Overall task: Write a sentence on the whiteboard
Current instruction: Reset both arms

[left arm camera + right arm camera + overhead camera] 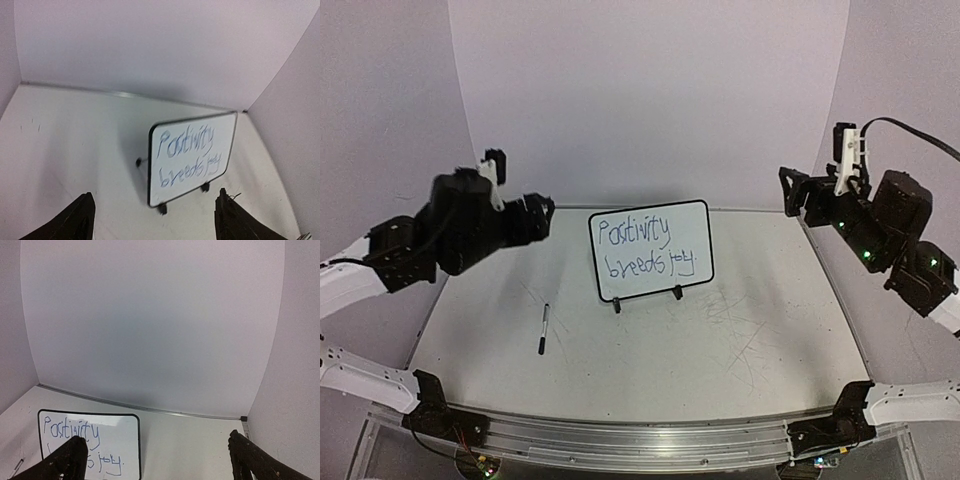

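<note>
The whiteboard (651, 251) stands upright on its two black feet at the middle of the table. Its face carries the sentence (633, 234) in blue marker, two lines reading "Positivity breeds joy". My left gripper (544, 214) hangs in the air to the board's left, open and holding nothing. In the left wrist view the whiteboard (193, 159) stands just ahead of the left gripper (155, 200), between its spread fingers. High at the right, my right gripper (788, 190) is open and holds nothing. The right wrist view catches the whiteboard (116, 436) at lower left, partly behind one finger.
A black marker pen (543, 328) lies on the table in front of the board, to its left. Curved white walls close in the back and both sides. The table (740, 340) shows faint scuff marks on its right half.
</note>
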